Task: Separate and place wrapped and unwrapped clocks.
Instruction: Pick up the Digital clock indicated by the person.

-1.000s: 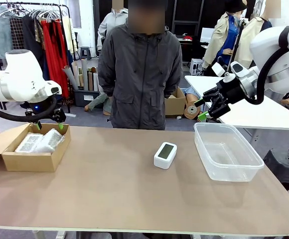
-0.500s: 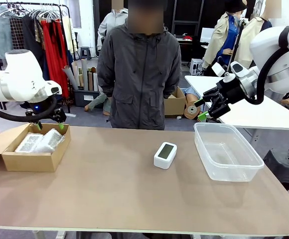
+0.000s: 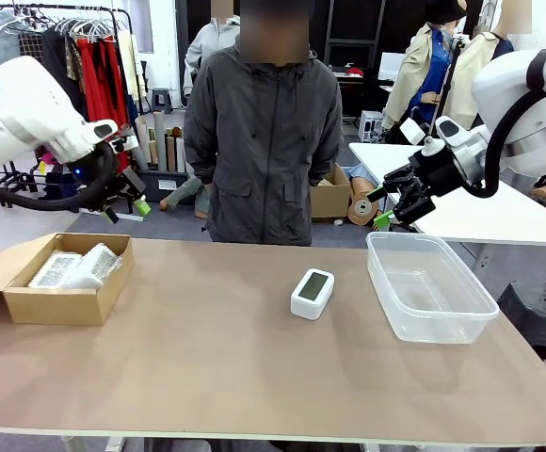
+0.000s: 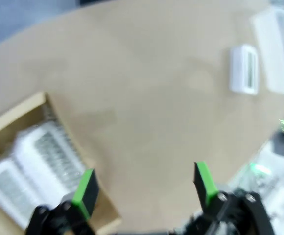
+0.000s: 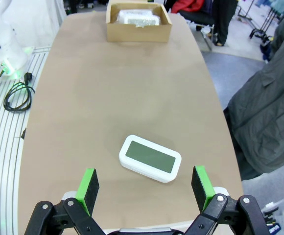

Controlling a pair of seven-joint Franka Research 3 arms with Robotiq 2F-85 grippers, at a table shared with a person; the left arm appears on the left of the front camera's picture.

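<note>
Two bubble-wrapped clocks (image 3: 75, 266) lie side by side in a brown cardboard box (image 3: 30, 303) at the table's left end. They also show blurred in the left wrist view as wrapped clocks (image 4: 34, 161), and far off in the right wrist view as wrapped clocks (image 5: 138, 17). The bare white clock (image 3: 313, 292) rests flat mid-table, screen up, clock (image 5: 150, 158) ahead of my right fingers. My left gripper (image 3: 127, 198) hangs open and empty, above and behind the box. My right gripper (image 3: 378, 208) is open and empty, in the air behind the tub's far left corner.
A clear plastic tub (image 3: 466, 320) stands empty at the right of the table. A person in a dark jacket (image 3: 264, 141) stands at the far edge, behind the middle. A wide bare tabletop (image 3: 207, 377) stretches between box, clock and tub.
My left arm has lifted from just over the box's far edge and swung up and to the right. The right arm, clocks, box and tub have not moved.
</note>
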